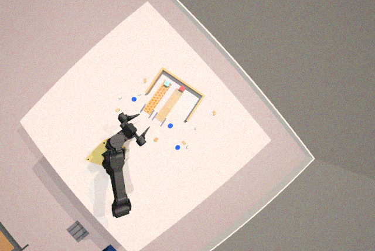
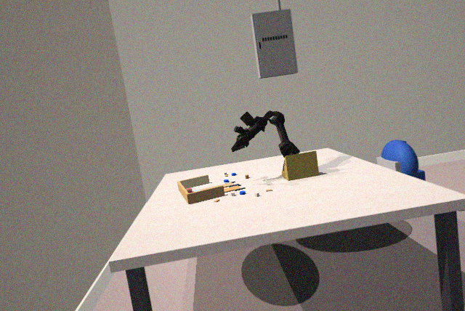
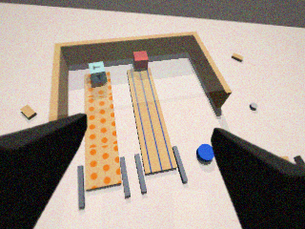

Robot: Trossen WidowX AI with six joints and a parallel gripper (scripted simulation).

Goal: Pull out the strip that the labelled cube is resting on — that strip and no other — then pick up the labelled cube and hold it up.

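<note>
your pincer [image 1: 140,124] is hanging spread wide and holding nothing, well above the table [image 2: 338,202] and short of the strips.

looking out from its dark fingertips, you are seeing the near ends of two strips lying side by side, each running between grey rails [image 3: 123,177] into an open-fronted wooden tray [image 3: 58,81]. the pale blue cube [image 3: 97,69] is carrying a small dark mark on its top, too small for you to read; it is sitting at the far end of the orange dotted strip [image 3: 101,138], near the tray's back wall. a plain red cube [image 3: 140,57] is resting at the far end of the blue-lined tan strip [image 3: 150,129] beside it. a blue disc [image 3: 205,152] is lying just outside the tray, and a small tan block [image 3: 28,112] is lying off to the other side.
</note>
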